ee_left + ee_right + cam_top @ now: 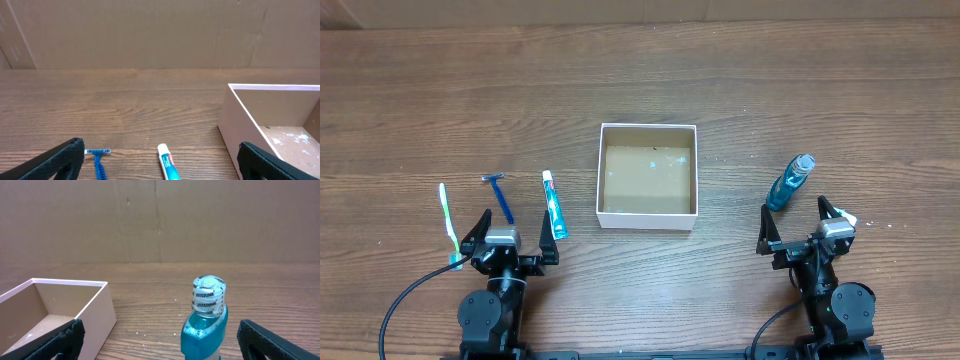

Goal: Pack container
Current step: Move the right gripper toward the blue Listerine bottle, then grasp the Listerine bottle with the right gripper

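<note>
The container [603,172], a square white-walled box with a brown floor, sits empty mid-table; it also shows in the left wrist view [235,125] and in the right wrist view [95,312]. Left of it lie a toothpaste tube [554,205] [168,162], a blue razor [500,195] [100,162] and a green-white toothbrush [449,222]. A blue Listerine bottle [790,182] [205,325] lies right of the box. My left gripper [508,240] [160,172] is open, just short of the razor and toothpaste. My right gripper [805,232] [160,350] is open, just short of the bottle.
A brown cardboard wall [150,30] stands along the far edge of the wooden table [770,90]. A small green-and-white packet [847,219] lies partly hidden under the right gripper.
</note>
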